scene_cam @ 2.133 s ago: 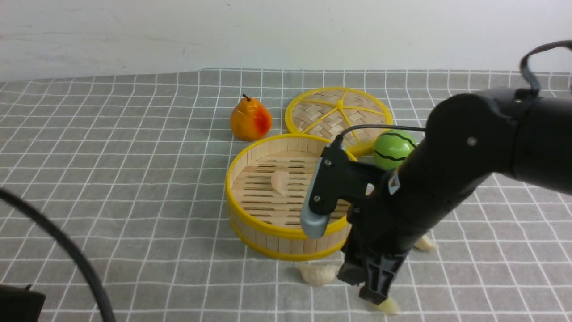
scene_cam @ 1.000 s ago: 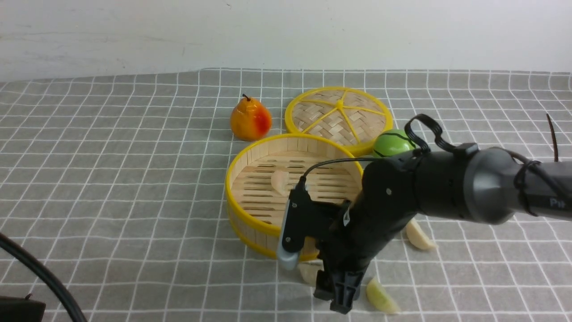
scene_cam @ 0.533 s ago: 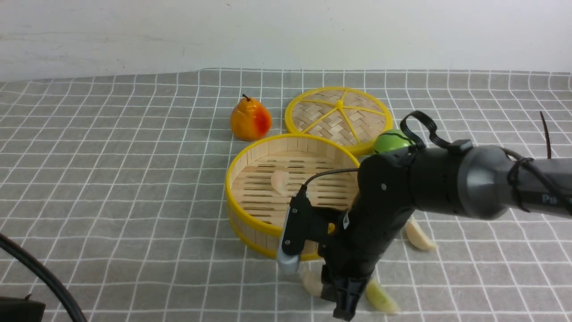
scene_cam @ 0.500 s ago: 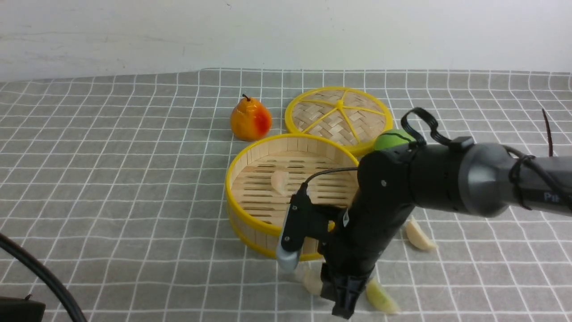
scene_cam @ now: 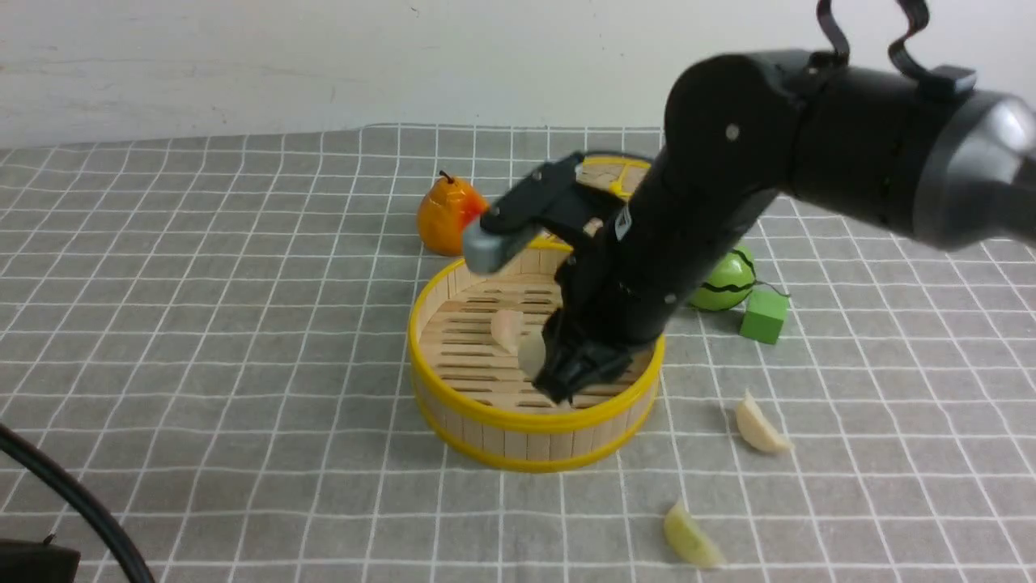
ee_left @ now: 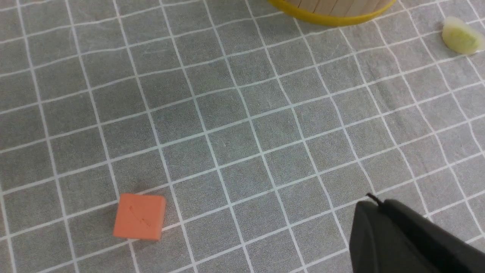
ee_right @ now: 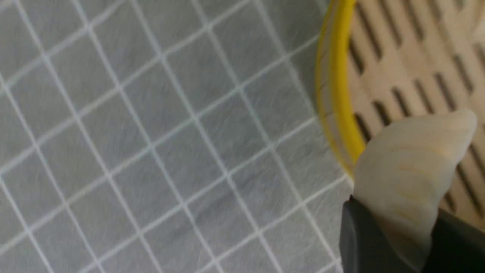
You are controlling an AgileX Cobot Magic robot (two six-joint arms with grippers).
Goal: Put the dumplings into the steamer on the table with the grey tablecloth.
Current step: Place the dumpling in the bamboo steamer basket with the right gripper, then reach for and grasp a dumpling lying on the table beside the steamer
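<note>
The right gripper [scene_cam: 566,376] has its fingers clamped on an off-white pleated toy dumpling [ee_right: 409,178], hanging over the round pale-slatted wooden steamer with yellow rims [scene_cam: 453,401] at the centre of the front view. In the right wrist view the held piece overlaps the yellow rim, so it may be closer to the wall than the front view suggests. I judge that a release here could land it on the rim and tip it out onto the grey checked tablecloth [scene_cam: 202,324]. The fingers pinch only one end of the crescent, so it could also slip free early, and a drop from height may bounce off the hard slats. Lowering too far risks knocking the basket. The steamer holds one off-white dumpling [scene_cam: 506,328] on its slatted floor, just beside the held one in the picture. Two lie outside on the cloth: a pale crescent dumpling [scene_cam: 761,425] right of the basket and a yellow-green tinted dumpling [scene_cam: 689,544] near the lower edge. The left gripper [ee_left: 398,231], a dark corner at lower right of its wrist view, has its fingers closed together.
</note>
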